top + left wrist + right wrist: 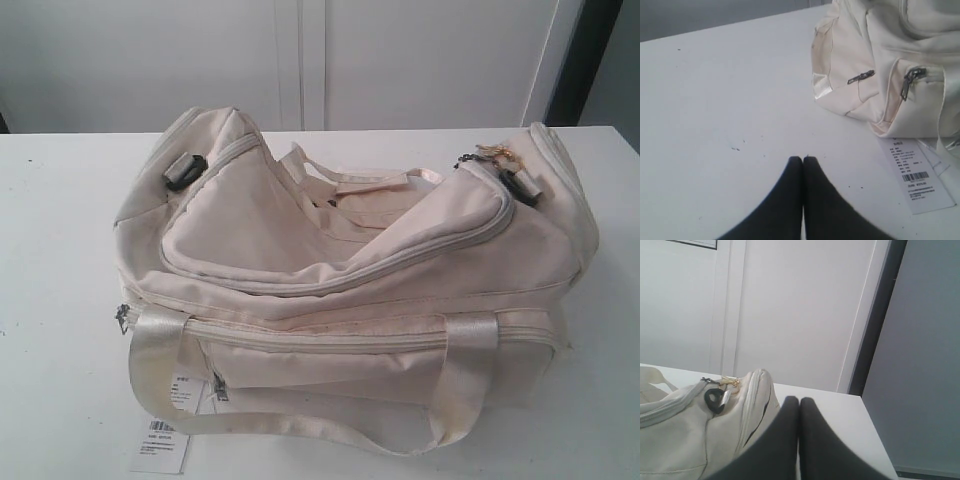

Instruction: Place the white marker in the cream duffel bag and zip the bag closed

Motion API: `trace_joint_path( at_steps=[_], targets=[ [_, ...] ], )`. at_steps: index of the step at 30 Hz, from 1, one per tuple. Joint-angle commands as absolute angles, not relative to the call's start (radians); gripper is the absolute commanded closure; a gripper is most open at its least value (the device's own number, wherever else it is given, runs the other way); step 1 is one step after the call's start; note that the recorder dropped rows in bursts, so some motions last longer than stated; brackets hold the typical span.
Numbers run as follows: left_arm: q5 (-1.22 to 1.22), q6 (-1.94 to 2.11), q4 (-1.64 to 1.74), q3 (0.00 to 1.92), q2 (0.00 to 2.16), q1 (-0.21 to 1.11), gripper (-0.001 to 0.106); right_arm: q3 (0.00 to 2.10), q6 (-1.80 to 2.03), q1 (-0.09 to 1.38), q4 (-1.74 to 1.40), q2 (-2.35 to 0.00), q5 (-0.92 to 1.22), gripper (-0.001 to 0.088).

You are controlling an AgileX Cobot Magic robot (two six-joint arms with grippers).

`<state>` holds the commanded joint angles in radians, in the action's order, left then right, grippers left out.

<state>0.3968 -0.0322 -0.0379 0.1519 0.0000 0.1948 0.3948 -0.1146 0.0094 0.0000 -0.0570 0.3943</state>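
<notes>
In the exterior view the cream duffel bag (350, 260) sits in the middle of the table (60, 300). Its curved zipper flap (300, 230) lies down over the top, and the gold charm (497, 154) rests at the bag's right end. No arm shows in this view and the white marker is nowhere in sight, so it is probably inside the bag, though that cannot be confirmed. Whether the zipper teeth meet along the whole curve is also hard to tell, since the flap sags in the middle. In the left wrist view the left gripper (803, 158) has its jaws pressed together on nothing. It hangs over bare table near the bag's end, where two zip pulls (861, 77) and a paper tag (912, 175) show. In the right wrist view the right gripper (799, 400) is likewise fully closed and empty, just beside the end that carries the charm. The step in hand looks like the finish. To do it well, the closure should be checked at the charm end, and any further pull should run along the zipper track while the other arm steadies the soft fabric. Both arms should then draw away clear of the strap handle (300, 425) and the tag.
</notes>
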Motion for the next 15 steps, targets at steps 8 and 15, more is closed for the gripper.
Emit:
trace_joint_path(
  at_steps=[8,15],
  targets=[
    [0.351,0.000,-0.038,0.077,0.000,0.195,0.105,0.395,-0.115,0.009,0.000,-0.057,0.394,0.0868],
    [0.290,0.008,-0.038,0.008,0.000,0.195,0.105,0.395,-0.114,0.009,0.000,-0.057,0.394,0.0868]
  ],
)
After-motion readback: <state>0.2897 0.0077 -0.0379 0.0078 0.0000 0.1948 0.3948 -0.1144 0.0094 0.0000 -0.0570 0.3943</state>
